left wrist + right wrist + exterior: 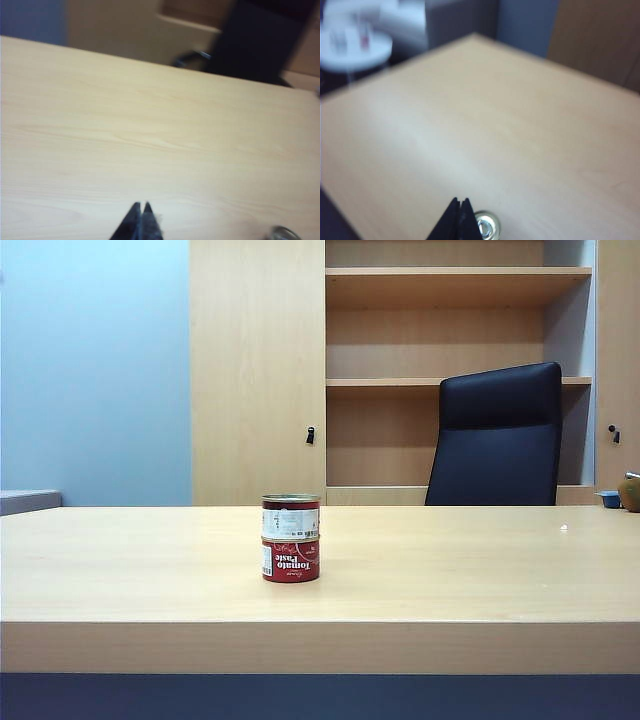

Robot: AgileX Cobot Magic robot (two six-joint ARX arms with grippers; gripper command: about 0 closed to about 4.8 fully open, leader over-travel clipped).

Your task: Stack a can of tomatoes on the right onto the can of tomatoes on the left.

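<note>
Already stacked: upper tomato can (pixel 291 518) sits squarely on lower tomato paste can (pixel 291 561), both upright on the wooden table (pixel 450 570), slightly toward 9 o'clock from table centre in the exterior view. Black office chair (pixel 497 435) at 1 o'clock behind the table. Left gripper (pixel 141 208) above bare tabletop, fingers pressed together, holding nothing. Right gripper (pixel 460 204) likewise fingers together, empty; a can top (pixel 486 226) shows just beside its tips.
</note>
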